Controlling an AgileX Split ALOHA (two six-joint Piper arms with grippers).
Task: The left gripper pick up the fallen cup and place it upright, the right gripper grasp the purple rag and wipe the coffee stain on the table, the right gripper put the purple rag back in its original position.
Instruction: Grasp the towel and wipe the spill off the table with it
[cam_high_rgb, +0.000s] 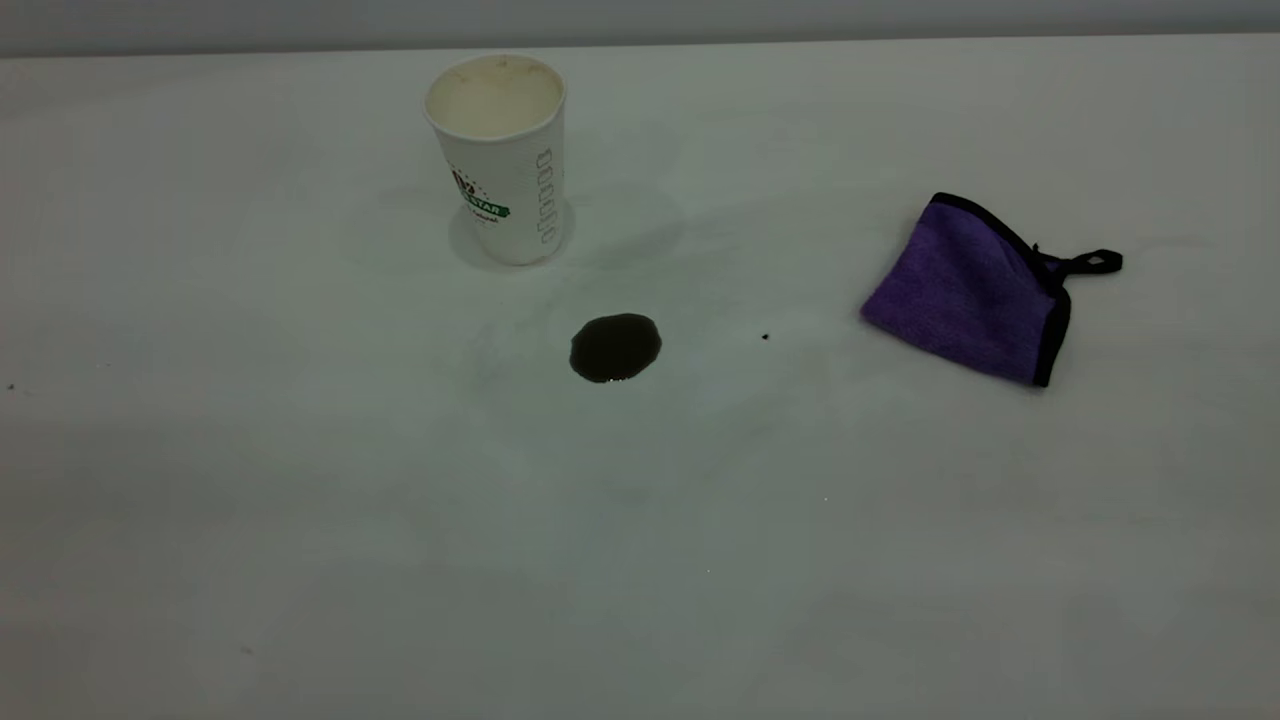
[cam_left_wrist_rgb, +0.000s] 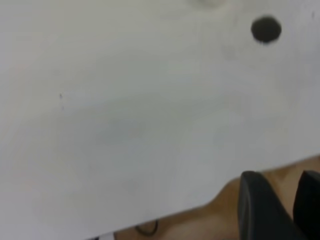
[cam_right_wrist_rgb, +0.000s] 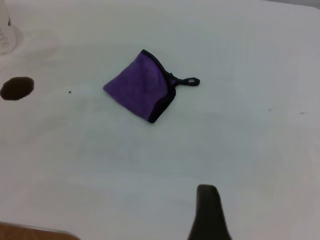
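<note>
The cup stands upright at the back left of the table, its mouth up. The coffee stain lies a little in front of it and to its right, untouched. The purple rag lies folded at the right, its black loop pointing right. No gripper shows in the exterior view. My left gripper is open and empty, held off the table's near edge, far from the stain. My right gripper is high over bare table, well short of the rag; stain and cup lie beyond.
A tiny black speck lies between stain and rag. The table's near edge runs by the left gripper, with a tan floor beyond it. A grey wall runs behind the table.
</note>
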